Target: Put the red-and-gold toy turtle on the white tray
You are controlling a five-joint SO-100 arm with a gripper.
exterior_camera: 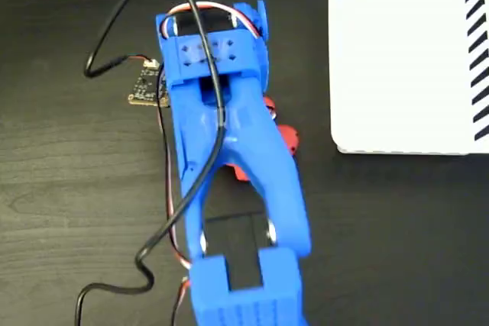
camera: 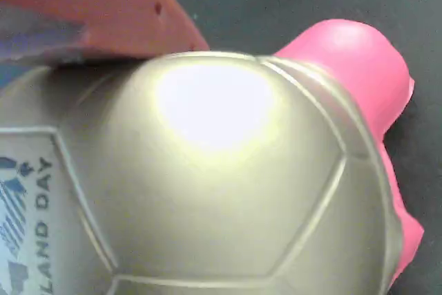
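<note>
The red-and-gold toy turtle [camera: 221, 184] fills the wrist view, its shiny gold shell very close to the camera and its pink-red head at the right. One reddish finger [camera: 103, 12] of my gripper lies against the shell's upper left edge; the other finger is out of frame. In the fixed view my blue arm [exterior_camera: 237, 158] covers the turtle, and only red bits of the turtle [exterior_camera: 287, 138] stick out at its right side. The white tray [exterior_camera: 405, 66], with black stripes along its edges, lies at the upper right, apart from the turtle.
A small circuit board [exterior_camera: 147, 85] with black and red wires lies left of the arm. A black cable [exterior_camera: 122, 28] loops over the dark wooden table. Bare tabletop separates the arm from the tray.
</note>
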